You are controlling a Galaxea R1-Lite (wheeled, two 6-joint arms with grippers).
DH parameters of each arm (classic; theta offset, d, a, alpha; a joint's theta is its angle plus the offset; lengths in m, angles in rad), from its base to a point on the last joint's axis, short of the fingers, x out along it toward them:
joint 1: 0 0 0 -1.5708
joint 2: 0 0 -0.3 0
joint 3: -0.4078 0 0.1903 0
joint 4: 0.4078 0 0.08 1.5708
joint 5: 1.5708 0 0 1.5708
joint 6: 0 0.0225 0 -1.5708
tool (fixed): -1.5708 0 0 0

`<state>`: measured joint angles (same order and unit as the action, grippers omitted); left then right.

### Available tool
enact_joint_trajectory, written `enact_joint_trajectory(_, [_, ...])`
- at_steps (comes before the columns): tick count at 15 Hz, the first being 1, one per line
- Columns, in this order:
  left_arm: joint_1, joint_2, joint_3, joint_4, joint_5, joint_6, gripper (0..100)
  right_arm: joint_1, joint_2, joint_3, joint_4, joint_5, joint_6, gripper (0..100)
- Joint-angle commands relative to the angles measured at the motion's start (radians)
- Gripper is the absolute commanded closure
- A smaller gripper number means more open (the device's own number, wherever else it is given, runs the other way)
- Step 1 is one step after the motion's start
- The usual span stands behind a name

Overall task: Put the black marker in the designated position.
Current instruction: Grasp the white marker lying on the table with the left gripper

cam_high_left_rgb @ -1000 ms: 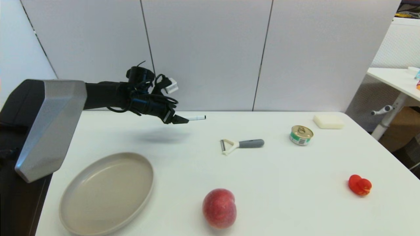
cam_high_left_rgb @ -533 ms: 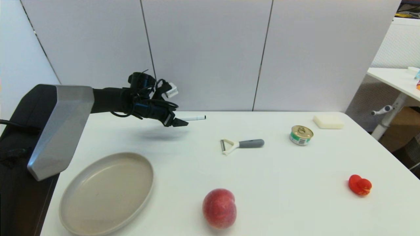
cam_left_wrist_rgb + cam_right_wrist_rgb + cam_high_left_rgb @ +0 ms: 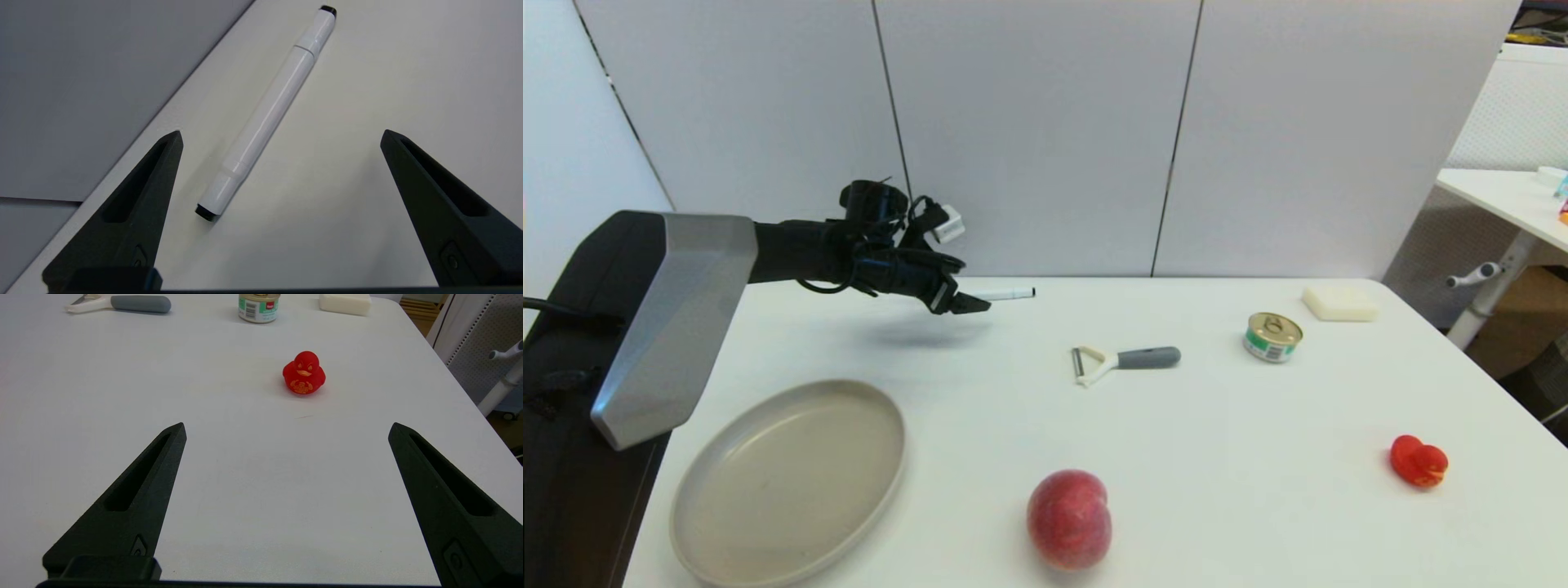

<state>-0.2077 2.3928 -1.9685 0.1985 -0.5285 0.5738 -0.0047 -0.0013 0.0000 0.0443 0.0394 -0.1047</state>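
The black marker (image 3: 1010, 293), a white barrel with small black ends, lies flat on the white table (image 3: 980, 408) close to its back edge. My left gripper (image 3: 977, 305) hovers just above its near end. In the left wrist view the marker (image 3: 271, 110) lies on the table between the two fingers, closer to one finger (image 3: 155, 179), touching neither. That left gripper (image 3: 282, 132) is open. My right gripper (image 3: 287, 424) is open and empty over the table's right front, out of the head view. No mark shows the designated position.
A beige oval plate (image 3: 788, 482) sits front left and a red peach (image 3: 1068, 518) at front centre. A grey-handled peeler (image 3: 1127, 359), a small can (image 3: 1272, 336) and a white block (image 3: 1339, 302) lie mid to back right. A red duck (image 3: 304, 373) stands near the right edge.
My left arm has sunk a little. The marker has stayed where it was.
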Motion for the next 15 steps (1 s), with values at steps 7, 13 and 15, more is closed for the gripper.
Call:
enact_joint_trajectory(7, [0.002,0.063,0.007,-0.189,-0.088,-0.049,0,-0.001,0.001,0.0,0.0,0.001,-0.001,0])
enact_joint_trajectory(13, [0.002,0.094,0.005,-0.192,-0.093,-0.051,0,0.0,0.001,0.0,0.0,0.001,-0.001,0])
enact_joint_trajectory(15, [0.002,0.108,0.003,-0.192,-0.093,-0.054,0,0.0,0.001,0.0,0.0,0.001,-0.001,0])
